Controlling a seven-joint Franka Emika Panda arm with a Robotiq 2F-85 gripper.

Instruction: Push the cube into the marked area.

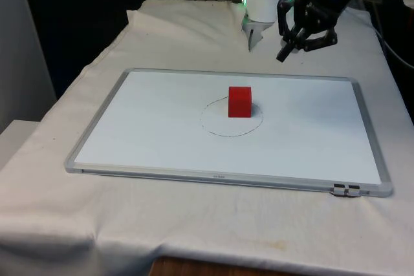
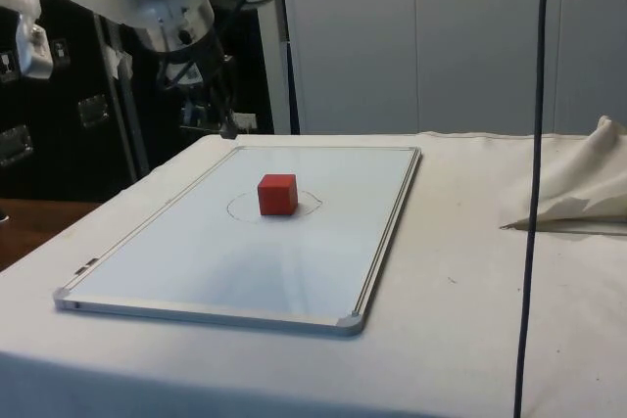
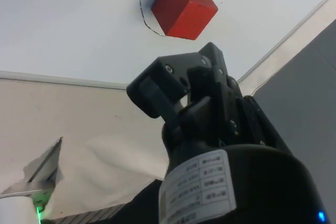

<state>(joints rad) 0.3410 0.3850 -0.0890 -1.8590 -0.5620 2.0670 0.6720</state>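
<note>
Claw aloft beyond whiteboard's far edge, apart from cube.

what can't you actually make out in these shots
- Drawn circle: the red cube hides part of the line in the front view; the picture's edge cuts it in the wrist view.
- Cube's underside and far faces: hidden in every view.
- Whiteboard: cut off by the picture's edges in the wrist view.

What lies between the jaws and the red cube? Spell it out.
Nothing stands there: bare whiteboard, its far frame edge and white cloth separate the gripper from the red cube, per front view.
</note>
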